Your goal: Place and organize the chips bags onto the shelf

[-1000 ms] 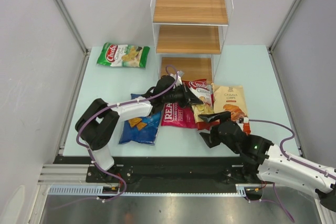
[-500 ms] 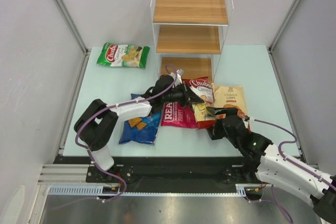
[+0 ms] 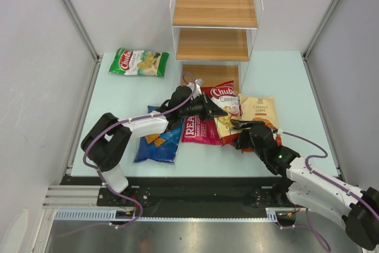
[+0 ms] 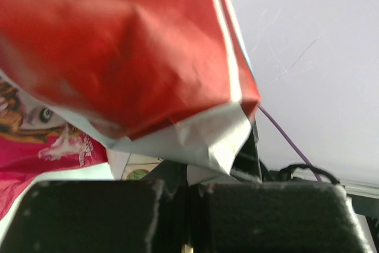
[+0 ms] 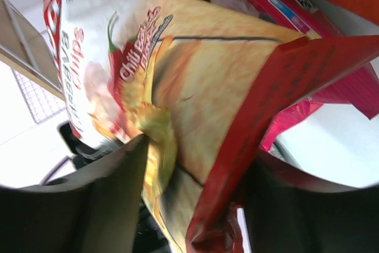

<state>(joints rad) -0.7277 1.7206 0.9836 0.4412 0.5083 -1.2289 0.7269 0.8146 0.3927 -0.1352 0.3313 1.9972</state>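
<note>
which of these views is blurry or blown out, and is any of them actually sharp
Top external view: sharp and evenly lit, soft shadows under the arms, green Chuba bag print readable. Left wrist view: the red Chuba cassava bag sits too close, out of focus. Right wrist view: that bag's print legible but soft, the right end effector's fingers dark blurs, background blown white.

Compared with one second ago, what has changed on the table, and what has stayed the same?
The left gripper, shut on the red glossy Chuba cassava chips bag, barely moved. The right gripper moved forward; its jaws now straddle the bag's lower end, grip unclear. The green bag, blue bag, pink bag and orange-and-cream bag stayed put.
</note>
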